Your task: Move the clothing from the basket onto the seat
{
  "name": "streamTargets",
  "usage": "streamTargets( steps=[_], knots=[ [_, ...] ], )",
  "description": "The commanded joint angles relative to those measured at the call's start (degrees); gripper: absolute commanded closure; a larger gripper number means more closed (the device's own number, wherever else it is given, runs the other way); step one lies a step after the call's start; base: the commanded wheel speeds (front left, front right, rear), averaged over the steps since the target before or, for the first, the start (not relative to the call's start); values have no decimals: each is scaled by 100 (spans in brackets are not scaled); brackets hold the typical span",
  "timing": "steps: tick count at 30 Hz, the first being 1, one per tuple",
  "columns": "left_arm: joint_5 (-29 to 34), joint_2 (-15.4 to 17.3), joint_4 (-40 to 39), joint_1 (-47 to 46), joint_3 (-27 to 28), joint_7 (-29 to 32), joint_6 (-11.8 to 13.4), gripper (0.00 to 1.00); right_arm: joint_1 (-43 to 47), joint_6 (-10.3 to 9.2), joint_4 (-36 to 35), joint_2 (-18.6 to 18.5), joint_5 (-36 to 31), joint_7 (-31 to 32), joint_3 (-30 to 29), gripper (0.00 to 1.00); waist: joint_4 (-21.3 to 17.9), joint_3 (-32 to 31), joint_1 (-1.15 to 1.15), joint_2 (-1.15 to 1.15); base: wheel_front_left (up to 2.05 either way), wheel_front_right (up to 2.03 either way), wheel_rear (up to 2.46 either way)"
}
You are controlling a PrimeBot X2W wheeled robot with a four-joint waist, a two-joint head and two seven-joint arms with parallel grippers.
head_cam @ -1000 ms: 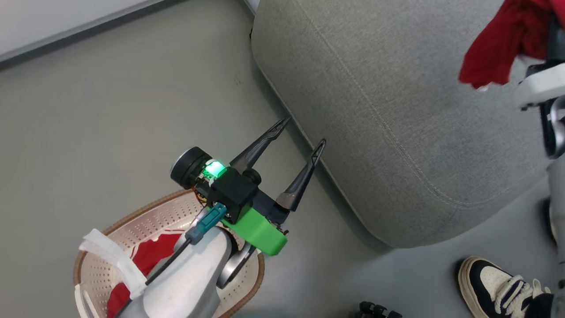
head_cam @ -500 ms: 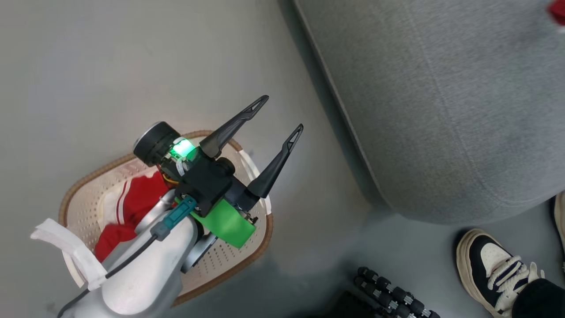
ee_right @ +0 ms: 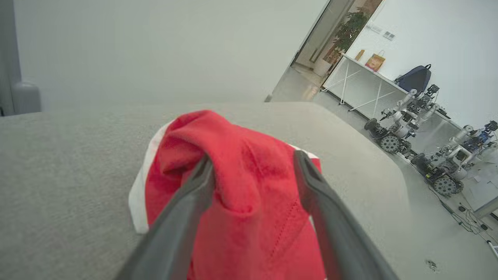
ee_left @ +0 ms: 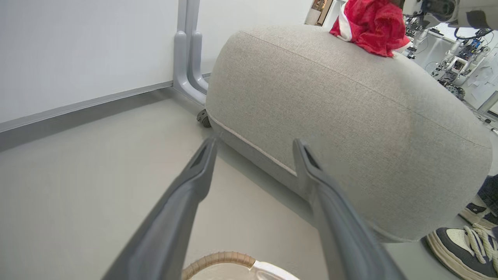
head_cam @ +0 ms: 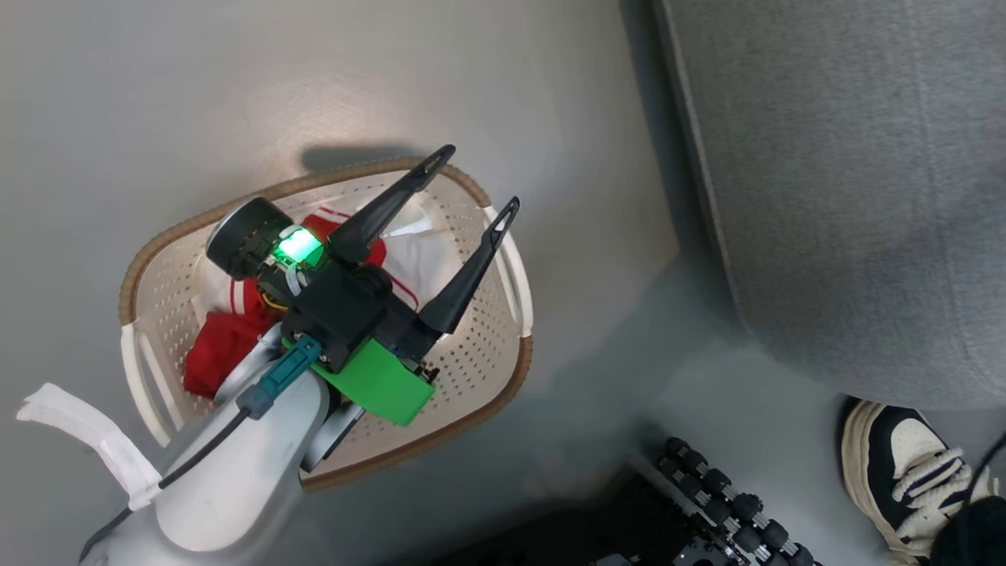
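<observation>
The cream basket (head_cam: 479,354) stands on the floor with red clothing (head_cam: 216,354) with white stripes bunched in its left half. My left gripper (head_cam: 481,176) hovers above the basket, open and holding nothing, fingertips over the far rim. In the left wrist view the left gripper (ee_left: 255,142) points at the grey seat (ee_left: 350,116), with the basket rim (ee_left: 218,258) below it. A red garment (ee_left: 369,23) lies on top of the seat. My right gripper (ee_right: 253,157) is open, its fingers either side of that garment (ee_right: 249,186) on the seat (ee_right: 70,155).
The seat (head_cam: 849,196) takes up the upper right of the head view. A person's shoe (head_cam: 904,464) stands on the floor by the seat's corner. Dark rollers of the robot base (head_cam: 715,503) show at the bottom. A grey post (ee_left: 186,50) stands against the wall.
The head camera has swung down and left, bringing the basket to mid-picture and taking the right arm with its red garment out of the picture. The left gripper stays open, now over the basket.
</observation>
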Motion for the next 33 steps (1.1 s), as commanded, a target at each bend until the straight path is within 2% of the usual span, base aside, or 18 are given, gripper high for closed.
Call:
streamTargets(
  steps=[1, 4, 9, 13, 21, 25, 33],
  knots=[
    [2, -9, 29, -100, 42, -5, -26, 0, -21, -8, 17, 66, -90, -53, -43, 0, 147, 116, -1, 0, 0, 0, 0],
    [-17, -95, 68, -117, 131, -5, -26, 0, 161, -8, 5, 277, -115, -141, -93, 0, 186, 22, -1, 0, 0, 0, 0],
    [32, -238, 154, -66, 322, -5, -26, 0, 453, -8, -62, 409, 148, -184, 271, 0, 295, -202, -1, 0, 0, 0, 0],
    [54, -371, 246, 2, 566, -5, -26, 0, 918, -9, -292, 446, 714, -188, 887, 0, 431, -437, -1, 0, 0, 0, 0],
    [47, -733, 543, 347, 1309, -5, -24, 0, 2287, -8, -1404, 680, 1795, -183, 2219, 0, 809, -1200, -1, 0, 0, 0, 0],
    [122, -903, 750, 607, 1847, -5, -24, 0, 2830, -8, -1817, 707, 2078, -185, 2937, 0, 1044, -1602, -1, 0, 0, 0, 0],
    [357, -1221, 1251, 1126, 2955, -5, -22, 0, 3455, -8, -2070, 890, 2543, -185, 3750, 0, 1472, -2316, -1, 0, 0, 0, 0]
  ],
)
